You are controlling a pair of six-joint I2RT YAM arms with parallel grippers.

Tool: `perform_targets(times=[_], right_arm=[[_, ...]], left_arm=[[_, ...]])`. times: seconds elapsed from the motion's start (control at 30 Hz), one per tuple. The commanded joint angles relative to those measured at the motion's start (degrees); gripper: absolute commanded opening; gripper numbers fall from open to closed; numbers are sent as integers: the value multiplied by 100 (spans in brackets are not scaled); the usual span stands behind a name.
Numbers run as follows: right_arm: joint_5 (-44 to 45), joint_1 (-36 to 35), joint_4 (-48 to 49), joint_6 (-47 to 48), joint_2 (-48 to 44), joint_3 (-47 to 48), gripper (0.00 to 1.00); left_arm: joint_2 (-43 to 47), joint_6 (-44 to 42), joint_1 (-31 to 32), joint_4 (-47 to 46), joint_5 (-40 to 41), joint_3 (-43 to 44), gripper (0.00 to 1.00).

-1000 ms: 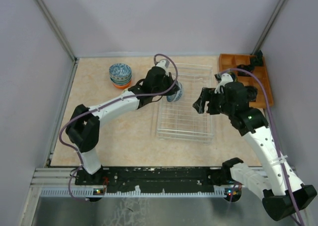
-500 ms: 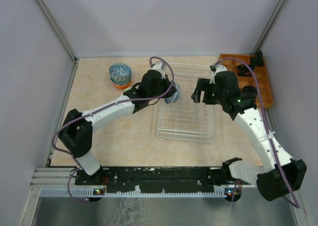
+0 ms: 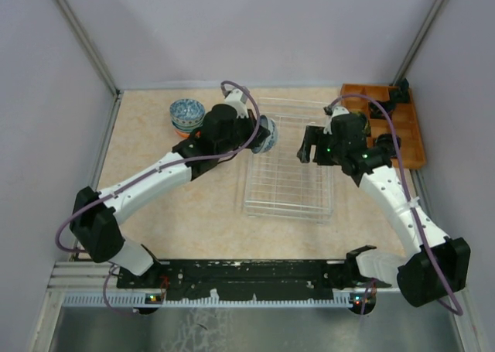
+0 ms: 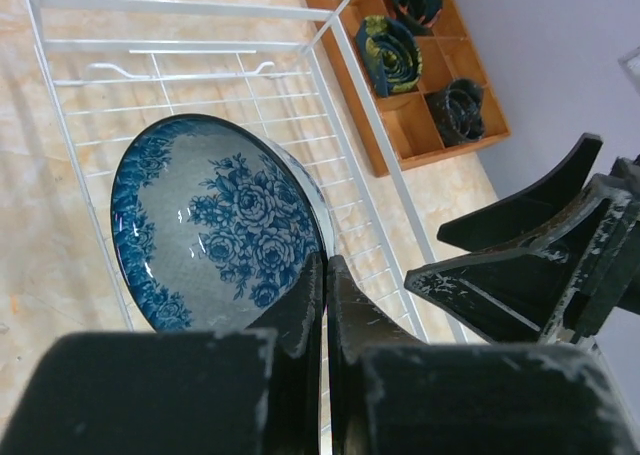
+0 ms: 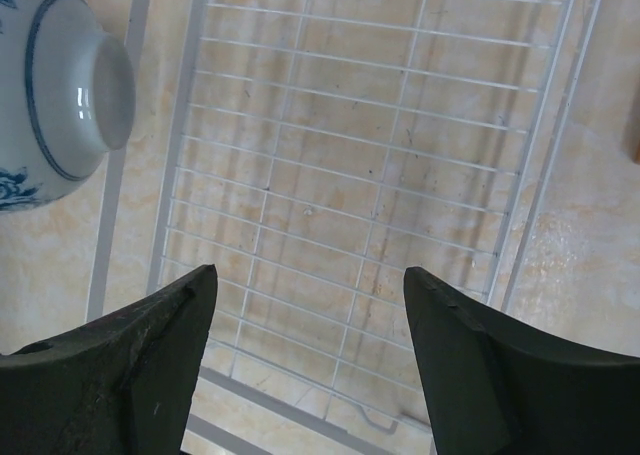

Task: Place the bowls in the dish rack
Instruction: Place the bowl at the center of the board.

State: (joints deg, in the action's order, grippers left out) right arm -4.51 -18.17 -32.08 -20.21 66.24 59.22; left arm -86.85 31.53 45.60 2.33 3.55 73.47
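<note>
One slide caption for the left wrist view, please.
Left gripper grips a blue floral bowl by its rim, dish rack beyond.

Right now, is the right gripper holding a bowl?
No, the right gripper has its fingers wide apart, with only the wire floor of the dish rack showing between them.

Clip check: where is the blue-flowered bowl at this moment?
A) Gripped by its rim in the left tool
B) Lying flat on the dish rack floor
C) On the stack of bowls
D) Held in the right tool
A: the left tool is shut on the rim of the blue-flowered bowl, held on edge at the dish rack; the right tool is open and empty.
</note>
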Motion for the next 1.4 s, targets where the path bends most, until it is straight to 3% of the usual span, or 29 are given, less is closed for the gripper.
perform_targets(times=[0.0, 0.13, 0.3, 0.43, 0.63, 1.03, 1.37], right_arm=[[-73, 34, 228, 11, -196, 23, 76], [-62, 33, 160, 61, -268, 56, 76], [-143, 36, 164, 61, -308, 49, 76], [-237, 38, 232, 40, -324, -12, 76], [-499, -96, 327, 16, -91, 43, 76], [154, -1646, 291, -3, 1431, 1214, 77], [419, -2002, 394, 45, 2245, 1560, 77]], left_arm=[[-14, -291, 0, -159, 82, 250, 0], [7, -480, -174, 253, 305, 486, 0], [-72, -875, -375, 1708, 1485, 1150, 0], [-98, -884, -561, 2385, 2064, 1053, 0], [-248, -877, -836, 2369, 2237, 522, 0], [-1137, -891, -1061, 2383, 2377, 338, 0], [-1454, -1028, -1384, 2300, 2345, 230, 0]])
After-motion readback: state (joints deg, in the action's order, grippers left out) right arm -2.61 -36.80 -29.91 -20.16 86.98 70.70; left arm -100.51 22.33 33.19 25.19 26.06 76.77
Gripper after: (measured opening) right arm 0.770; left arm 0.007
